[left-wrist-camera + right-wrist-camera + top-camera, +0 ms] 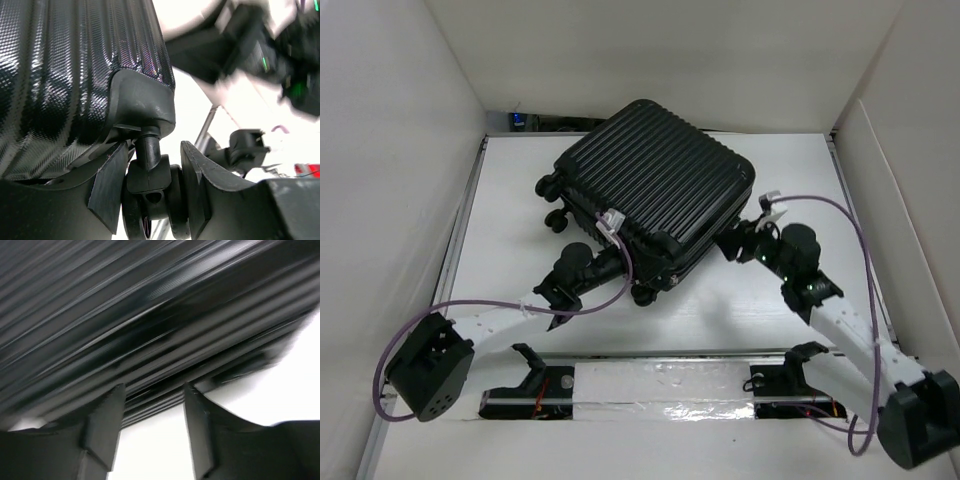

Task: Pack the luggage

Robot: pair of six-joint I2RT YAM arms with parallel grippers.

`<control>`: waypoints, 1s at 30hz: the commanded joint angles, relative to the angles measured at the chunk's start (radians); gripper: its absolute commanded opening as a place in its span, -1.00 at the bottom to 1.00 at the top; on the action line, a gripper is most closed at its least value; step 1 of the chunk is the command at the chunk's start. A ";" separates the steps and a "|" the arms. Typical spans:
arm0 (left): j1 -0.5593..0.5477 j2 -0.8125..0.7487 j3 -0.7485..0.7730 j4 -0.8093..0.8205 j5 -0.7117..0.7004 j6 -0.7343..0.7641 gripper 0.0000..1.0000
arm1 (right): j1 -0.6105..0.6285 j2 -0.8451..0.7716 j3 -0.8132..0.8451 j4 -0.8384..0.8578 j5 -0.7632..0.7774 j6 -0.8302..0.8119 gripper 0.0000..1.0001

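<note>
The luggage lay closed on the table, askew, wheels toward the left arm. The left gripper stood part open — its fingers flanked a caster at the near corner, and contact could not be told. The right gripper was open and empty, up against the ribbed shell's edge. A judgement: the case looked bulky, stiff and glossy-slick, so rims and wheel housings offered better purchase than the ribs — casters may swivel away.

Two white-linked arms with black joints and bases, looping purple cables (white-tied), wedge-shaped black fingers.
</note>
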 commanded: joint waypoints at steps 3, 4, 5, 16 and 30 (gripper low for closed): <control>-0.039 0.114 0.063 0.164 0.086 -0.108 -1.00 | 0.211 -0.260 -0.219 0.064 -0.039 0.091 -0.85; -0.048 0.130 0.079 0.178 0.086 -0.118 -1.00 | 0.247 -0.279 -0.246 0.081 -0.033 0.104 -0.92; -0.048 0.147 0.093 0.202 0.085 -0.128 -1.00 | 0.318 -0.291 -0.295 0.125 0.002 0.113 -0.95; -0.068 0.201 0.147 0.248 0.078 -0.204 -1.00 | 0.460 -0.183 -0.334 0.294 0.320 0.042 0.10; -0.077 0.210 0.154 0.253 0.083 -0.208 -1.00 | 0.501 0.060 -0.302 0.550 0.352 0.068 -0.42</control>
